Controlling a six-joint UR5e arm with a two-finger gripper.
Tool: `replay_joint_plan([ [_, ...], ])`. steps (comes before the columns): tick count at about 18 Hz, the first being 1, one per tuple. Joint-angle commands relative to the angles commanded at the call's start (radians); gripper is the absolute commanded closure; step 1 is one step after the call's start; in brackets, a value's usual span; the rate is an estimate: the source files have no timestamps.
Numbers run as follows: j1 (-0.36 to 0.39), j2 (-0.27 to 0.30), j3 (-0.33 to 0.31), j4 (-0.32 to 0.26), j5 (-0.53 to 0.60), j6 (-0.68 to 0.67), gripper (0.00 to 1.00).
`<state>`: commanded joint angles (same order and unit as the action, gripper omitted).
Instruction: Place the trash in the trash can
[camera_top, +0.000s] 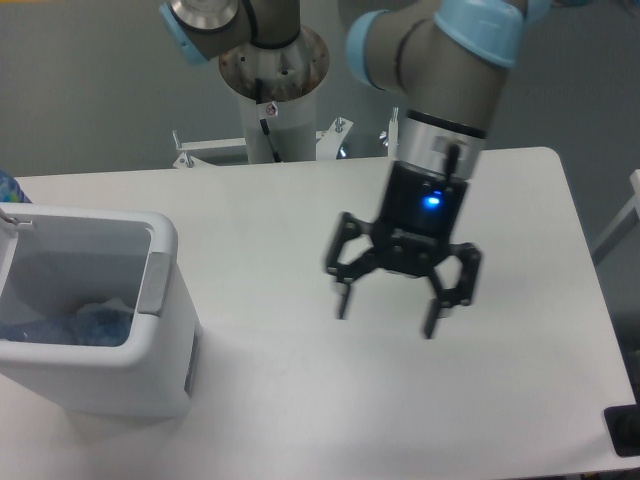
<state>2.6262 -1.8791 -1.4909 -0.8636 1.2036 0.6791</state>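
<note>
The white trash can (160, 300) stands at the table's left front, with a grey tab on its right rim. Inside it lies the trash (85, 323), crumpled bluish clear plastic at the bottom. My gripper (386, 316) hangs over the middle of the table, well to the right of the can. Its two fingers are spread wide and nothing is between them.
The arm's base column (275, 110) rises behind the table's far edge, with metal brackets (390, 130) beside it. A dark object (625, 430) sits at the table's front right corner. A blue item (6, 187) peeks in at the left edge.
</note>
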Motion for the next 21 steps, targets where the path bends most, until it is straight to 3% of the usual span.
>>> replay_joint_plan([
  [3, 0.006, -0.029, -0.043, 0.002, 0.126, 0.135, 0.0],
  [6, 0.006, -0.051, -0.043, -0.006, 0.223, 0.181, 0.0],
  [9, 0.006, -0.067, -0.031, -0.012, 0.237, 0.192, 0.0],
  [14, 0.005, -0.072, -0.015, -0.117, 0.277, 0.309, 0.0],
  [21, -0.005, -0.072, -0.034, -0.12, 0.356, 0.378, 0.0],
])
